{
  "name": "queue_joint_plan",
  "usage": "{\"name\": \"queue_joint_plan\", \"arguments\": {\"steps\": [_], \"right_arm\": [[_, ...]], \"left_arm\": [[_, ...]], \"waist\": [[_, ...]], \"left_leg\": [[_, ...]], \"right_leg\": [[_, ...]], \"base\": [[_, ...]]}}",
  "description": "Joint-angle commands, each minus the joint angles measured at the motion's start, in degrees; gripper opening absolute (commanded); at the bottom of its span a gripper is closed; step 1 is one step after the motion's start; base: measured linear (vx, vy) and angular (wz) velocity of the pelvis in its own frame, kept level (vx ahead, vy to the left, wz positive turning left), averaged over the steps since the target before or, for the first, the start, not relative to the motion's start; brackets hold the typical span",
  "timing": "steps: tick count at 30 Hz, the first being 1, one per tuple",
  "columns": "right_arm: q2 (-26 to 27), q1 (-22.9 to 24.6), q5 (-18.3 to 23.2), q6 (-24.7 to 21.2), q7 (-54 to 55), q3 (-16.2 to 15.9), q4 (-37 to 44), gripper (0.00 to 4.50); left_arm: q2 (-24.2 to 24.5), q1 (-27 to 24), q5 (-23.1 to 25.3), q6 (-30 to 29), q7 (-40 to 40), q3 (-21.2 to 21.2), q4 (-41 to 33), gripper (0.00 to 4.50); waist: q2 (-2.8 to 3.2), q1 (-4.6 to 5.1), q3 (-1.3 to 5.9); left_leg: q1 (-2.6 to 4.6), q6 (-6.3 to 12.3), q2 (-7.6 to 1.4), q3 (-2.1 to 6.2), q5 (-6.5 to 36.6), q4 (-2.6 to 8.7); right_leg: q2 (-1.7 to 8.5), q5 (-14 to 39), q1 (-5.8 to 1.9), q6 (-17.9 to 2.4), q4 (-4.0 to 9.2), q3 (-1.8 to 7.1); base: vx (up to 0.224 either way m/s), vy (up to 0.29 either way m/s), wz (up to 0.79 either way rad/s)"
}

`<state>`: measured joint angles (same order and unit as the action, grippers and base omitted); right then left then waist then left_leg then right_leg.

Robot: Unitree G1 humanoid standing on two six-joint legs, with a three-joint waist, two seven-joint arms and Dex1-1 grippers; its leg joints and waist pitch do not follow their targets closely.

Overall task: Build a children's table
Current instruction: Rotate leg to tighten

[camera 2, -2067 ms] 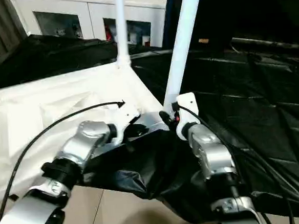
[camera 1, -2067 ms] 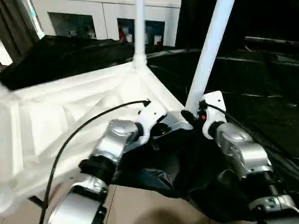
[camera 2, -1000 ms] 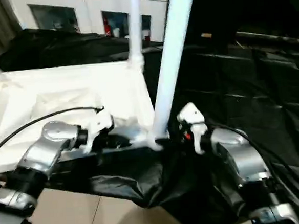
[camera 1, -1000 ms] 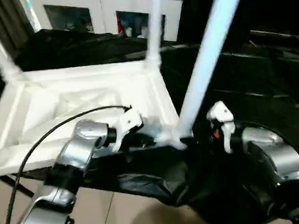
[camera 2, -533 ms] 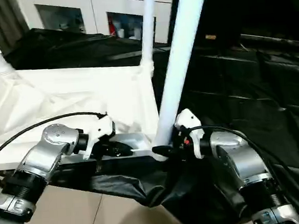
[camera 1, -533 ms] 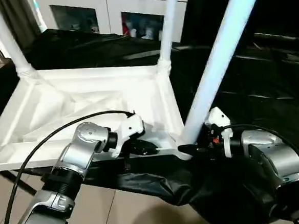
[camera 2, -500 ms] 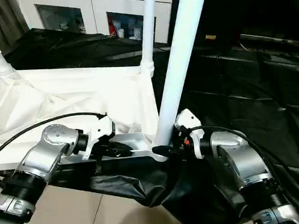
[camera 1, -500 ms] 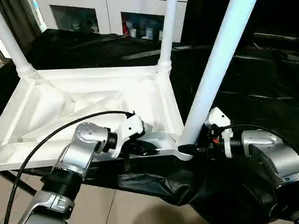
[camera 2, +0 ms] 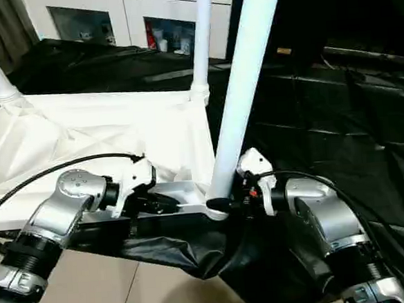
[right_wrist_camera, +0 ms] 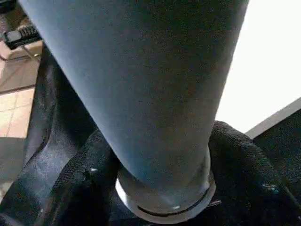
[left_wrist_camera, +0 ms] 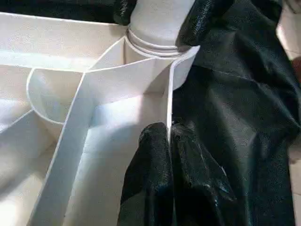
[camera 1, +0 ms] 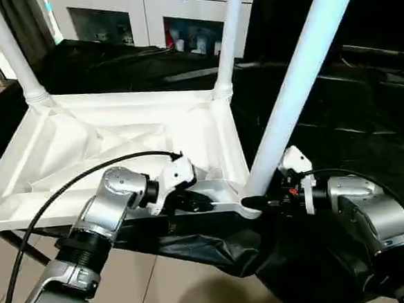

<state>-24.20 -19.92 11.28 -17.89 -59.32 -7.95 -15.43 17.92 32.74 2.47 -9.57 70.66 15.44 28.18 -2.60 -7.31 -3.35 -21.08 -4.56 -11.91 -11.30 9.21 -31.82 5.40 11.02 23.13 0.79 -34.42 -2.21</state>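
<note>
White plastic table top, no lettering legible; left gripper jaws pinch its rim, right gripper jaws clasp the near leg.

White cabinet with glass doors at the back, black sheeting over surfaces, beige tiled floor

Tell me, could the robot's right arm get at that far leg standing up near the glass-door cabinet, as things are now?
Probably not easily. The right gripper is closed around the base of the near leg, which stands between it and the far leg at the table top's back corner.
</note>
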Motion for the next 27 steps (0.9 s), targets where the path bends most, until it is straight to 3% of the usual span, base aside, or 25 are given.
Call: {"name": "queue_joint_plan", "arguments": {"steps": [1,3,4,5,7,12,13,15,17,18,19,21,24,27], "right_arm": [[2.88,0.11,-1.91,1.42,5.74,-0.76,-2.79,2.45],[5.22,-0.75,-3.17,1.85,11.97,0.74,-5.96,2.44],[5.66,-0.88,-3.33,1.79,13.07,0.98,-6.43,2.34],[10.58,-2.18,-4.48,0.34,24.64,3.59,-10.32,2.23],[14.24,-3.13,-4.79,-0.93,32.24,5.40,-12.38,2.11],[22.61,-6.51,-6.45,-1.44,46.82,7.85,-17.46,2.00],[24.32,-7.63,-7.03,-0.54,48.89,7.90,-18.75,2.00],[25.23,-8.13,-7.47,0.29,48.10,7.00,-18.80,2.00],[25.37,-8.23,-7.83,0.58,47.31,6.42,-18.56,2.00],[25.26,-8.18,-7.79,0.84,46.51,6.15,-18.20,2.55],[25.09,-8.25,-6.66,1.11,45.17,6.77,-18.03,2.69],[24.91,-8.35,-6.30,1.39,44.53,6.93,-18.03,2.69],[23.36,-8.43,-6.62,2.31,40.65,5.60,-17.20,3.13],[20.38,-7.77,-5.99,3.13,33.28,4.03,-14.48,3.17]], "left_arm": [[-4.22,1.45,0.56,-0.58,-9.55,-0.87,3.85,0.00],[-5.67,2.92,1.83,-1.13,-14.08,-1.31,6.45,0.00],[-5.98,3.16,1.94,-1.28,-14.78,-1.41,6.84,0.00],[-9.67,5.62,2.43,-3.19,-21.63,-2.48,10.26,0.00],[-12.41,7.33,2.76,-4.31,-26.17,-3.00,12.44,0.00],[-18.77,9.20,4.21,-4.99,-32.67,-1.87,15.38,0.00],[-20.20,9.55,4.67,-4.76,-33.35,-1.21,16.16,0.00],[-20.94,9.66,4.98,-4.38,-32.89,-0.60,16.46,0.00],[-21.06,9.80,5.04,-4.16,-32.83,-0.52,16.75,0.00],[-20.90,9.92,5.08,-3.92,-32.75,-0.48,16.95,0.00],[-20.13,10.04,4.97,-3.55,-32.44,-0.58,17.25,0.00],[-19.68,10.12,4.92,-3.34,-32.26,-0.70,17.44,0.00],[-18.22,10.21,4.95,-2.67,-31.01,-1.12,17.58,0.00],[-16.31,9.97,4.69,-2.00,-27.71,-1.42,17.24,0.00]], "waist": [[-0.73,0.31,2.21],[-0.90,0.57,2.24],[-0.93,0.73,2.19],[-0.85,1.14,2.08],[-0.97,1.41,2.06],[-0.71,1.64,2.21],[-0.40,1.80,2.18],[-0.44,1.77,2.24],[-0.49,1.75,2.25],[-0.50,1.71,2.27],[-0.52,1.72,2.27],[-0.50,1.67,2.25],[-0.54,1.61,2.23],[-0.51,1.61,2.18]], "left_leg": [[1.02,2.68,-1.24,0.16,13.96,3.37],[0.61,1.20,-1.21,0.64,15.22,3.75],[0.60,1.00,-1.16,0.61,15.58,3.78],[0.89,0.30,-1.08,0.67,17.17,3.92],[0.90,-1.08,-0.96,0.98,18.67,4.09],[0.92,-0.60,-0.98,1.03,19.18,4.25],[0.82,-0.92,-0.94,1.03,19.24,4.32],[1.04,-0.99,-0.92,1.05,20.05,4.35],[0.74,-0.45,-0.88,1.07,20.21,4.39],[0.74,-0.33,-0.91,1.04,19.94,4.39],[0.72,-0.15,-0.93,1.00,19.63,4.36],[0.76,0.09,-0.93,0.96,19.82,4.38],[0.53,0.38,-0.94,1.00,19.45,4.41],[0.44,0.85,-0.97,0.99,19.52,4.41]], "right_leg": [[2.44,12.92,-1.54,-11.29,4.41,1.77],[2.67,17.48,-2.04,-9.57,4.60,1.63],[2.64,18.30,-1.83,-9.08,4.72,1.67],[2.54,20.60,-1.38,-8.42,5.09,1.73],[2.68,23.96,-1.41,-7.50,5.37,1.58],[2.58,22.65,-1.30,-6.27,5.70,1.64],[2.46,21.49,-1.16,-6.53,5.63,1.68],[2.41,21.52,-1.20,-6.09,5.74,1.60],[2.39,20.12,-1.46,-5.86,5.65,1.64],[2.38,19.68,-1.43,-5.84,5.64,1.65],[2.36,18.78,-1.40,-6.01,5.57,1.69],[2.35,18.84,-1.39,-6.17,5.60,1.66],[2.44,18.98,-1.58,-6.08,5.64,1.63],[2.44,19.35,-1.69,-6.29,5.70,1.62]], "base": [[0.000,0.000,0.00],[0.000,0.000,0.00],[0.000,0.000,0.00],[0.000,0.000,0.00],[0.000,0.000,0.00],[0.000,0.000,0.00],[0.000,0.000,0.00],[0.000,0.000,0.00],[0.000,0.000,0.00],[0.000,0.000,0.00],[0.000,0.000,0.00],[0.000,0.000,0.00],[0.000,0.000,0.00],[0.000,0.000,0.00]]}}
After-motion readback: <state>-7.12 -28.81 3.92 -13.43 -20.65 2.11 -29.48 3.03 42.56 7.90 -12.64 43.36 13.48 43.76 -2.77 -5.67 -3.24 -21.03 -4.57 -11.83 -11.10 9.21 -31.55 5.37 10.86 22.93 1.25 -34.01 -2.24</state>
